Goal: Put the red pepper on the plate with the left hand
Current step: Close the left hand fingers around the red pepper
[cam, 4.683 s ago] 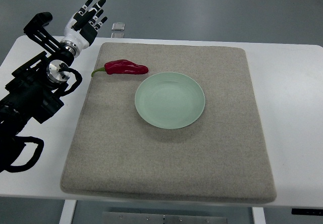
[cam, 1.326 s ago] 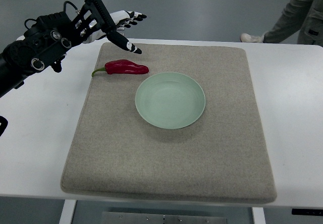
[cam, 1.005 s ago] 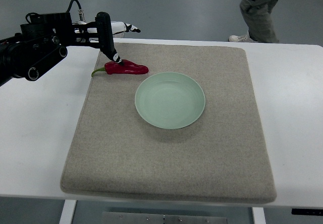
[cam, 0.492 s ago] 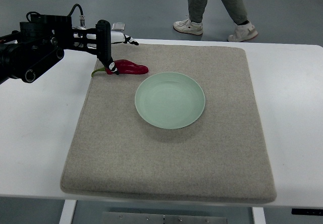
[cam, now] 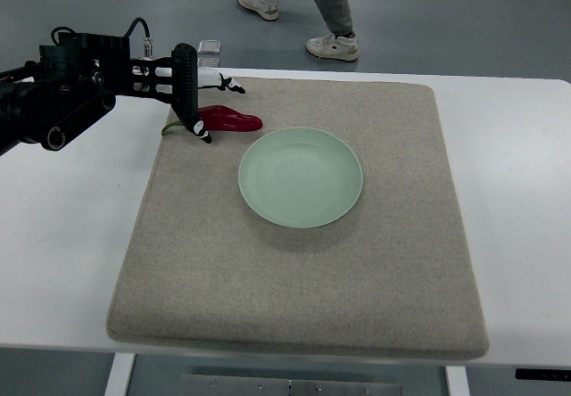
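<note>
A red pepper (cam: 234,121) with a green stem lies on the grey mat (cam: 303,280), just left of and behind the pale green plate (cam: 301,177). My left hand (cam: 219,111) reaches in from the left and hangs over the pepper's stem end. Its dark thumb points down to the mat on the pepper's near side, and its fingers (cam: 234,85) stretch out past the far side. The hand straddles the pepper, but its fingers are not closed on it. The plate holds nothing. No right arm shows in the picture.
The mat covers most of a white table (cam: 71,235). A small clear object (cam: 210,48) sits at the table's far edge behind my hand. A person's legs and shoes (cam: 312,4) cross the floor beyond the table.
My left hand swung in from the table's far left corner and came down over the pepper, the thumb dropping to the near side. The pepper has not moved. The person walked leftward.
</note>
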